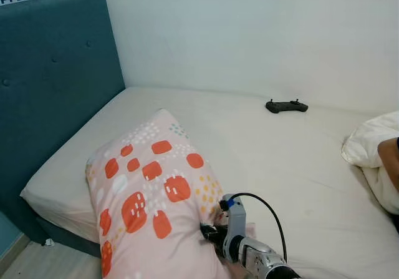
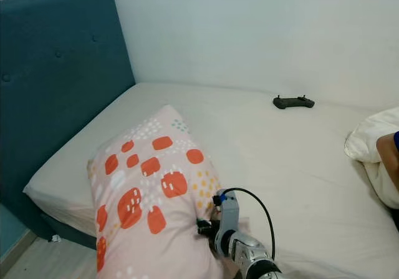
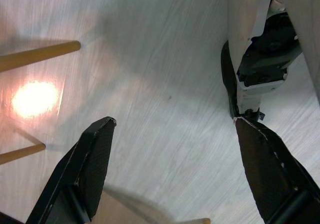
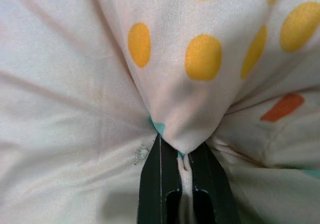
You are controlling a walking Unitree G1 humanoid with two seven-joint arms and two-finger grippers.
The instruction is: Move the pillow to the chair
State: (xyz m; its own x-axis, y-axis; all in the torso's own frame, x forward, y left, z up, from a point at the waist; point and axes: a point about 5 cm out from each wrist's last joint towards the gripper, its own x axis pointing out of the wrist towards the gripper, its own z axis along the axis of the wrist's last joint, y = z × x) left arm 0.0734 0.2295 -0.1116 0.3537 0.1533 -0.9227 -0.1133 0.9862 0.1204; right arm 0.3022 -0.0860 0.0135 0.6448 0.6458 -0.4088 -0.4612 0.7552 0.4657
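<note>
A pink pillow (image 1: 149, 195) with orange and yellow patches stands tilted at the near edge of the bed (image 1: 262, 148), its lower end hanging past the mattress. My right gripper (image 1: 211, 232) is shut on a fold of the pillow's cover (image 4: 182, 129) at its right side; the two black fingers (image 4: 160, 184) pinch the cloth between them. My left gripper (image 3: 172, 144) hangs open over a grey wooden floor, nothing between its fingers.
A teal headboard (image 1: 53, 73) stands to the left. A black game controller (image 1: 287, 106) lies far back on the mattress by the white wall. A white blanket (image 1: 374, 148) and part of a person's arm (image 1: 391, 160) are at the right edge. Wooden legs (image 3: 37, 56) show above the floor.
</note>
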